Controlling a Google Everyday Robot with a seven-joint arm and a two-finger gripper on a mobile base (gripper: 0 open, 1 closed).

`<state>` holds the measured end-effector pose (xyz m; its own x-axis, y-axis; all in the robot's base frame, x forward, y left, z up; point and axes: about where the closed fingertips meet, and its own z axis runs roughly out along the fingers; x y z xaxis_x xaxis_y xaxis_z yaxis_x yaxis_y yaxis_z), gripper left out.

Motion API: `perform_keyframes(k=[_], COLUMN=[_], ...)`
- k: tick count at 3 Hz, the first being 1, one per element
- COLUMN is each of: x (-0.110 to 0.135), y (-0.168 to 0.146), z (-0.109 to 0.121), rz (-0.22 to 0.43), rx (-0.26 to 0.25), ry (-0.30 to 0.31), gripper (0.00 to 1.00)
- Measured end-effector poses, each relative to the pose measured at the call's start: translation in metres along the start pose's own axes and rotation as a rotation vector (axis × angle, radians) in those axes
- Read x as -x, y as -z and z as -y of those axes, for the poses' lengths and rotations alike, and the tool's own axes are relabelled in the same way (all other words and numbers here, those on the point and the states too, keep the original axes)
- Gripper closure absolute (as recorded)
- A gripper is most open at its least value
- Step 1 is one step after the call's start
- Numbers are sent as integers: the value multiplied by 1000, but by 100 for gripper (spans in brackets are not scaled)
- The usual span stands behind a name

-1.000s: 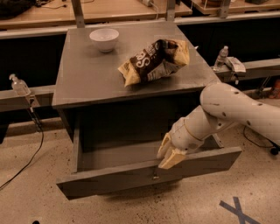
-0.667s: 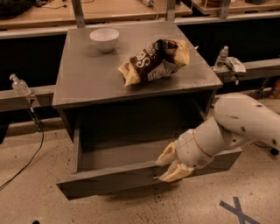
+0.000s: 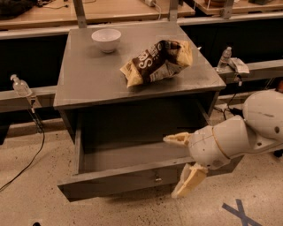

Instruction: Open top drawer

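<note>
Speckled concrete floor (image 3: 35,194) runs under a dull grey metal cabinet (image 3: 88,79) that stands in front of long wooden benches (image 3: 119,9). The cabinet's wide grey top drawer (image 3: 110,185) stands pulled well out below the top. Its flat front panel tilts slightly toward the floor, and what shows of its inside looks bare. A small round metal knob (image 3: 157,178) sits at the centre of the panel and looks like the only proper place to take hold. Being smooth and small, it would likely slip from a loose pinch, while the drawer itself appears stiff, fairly heavy and not fragile. The robot's cream two-finger gripper (image 3: 170,167) hangs just right of the knob with its fingers spread wide and nothing between them: one reaches over the drawer's front edge and the other points down past the panel. By the look of it the task is as good as done. On the cabinet top lie a crumpled brown and yellow snack bag (image 3: 157,62) and, well apart, a white bowl (image 3: 106,39). Clear plastic bottles (image 3: 21,86) stand on low ledges at either side, and blue tape (image 3: 241,212) marks the floor.
</note>
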<state>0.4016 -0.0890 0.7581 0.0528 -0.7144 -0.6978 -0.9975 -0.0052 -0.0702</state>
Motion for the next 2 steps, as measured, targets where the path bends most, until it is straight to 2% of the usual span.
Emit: perform_keyframes(k=[1, 2], x=[17, 21], y=[19, 22], z=[19, 22], rz=[47, 51], rx=[-23, -29], ry=[-32, -32], gripper=[0, 0])
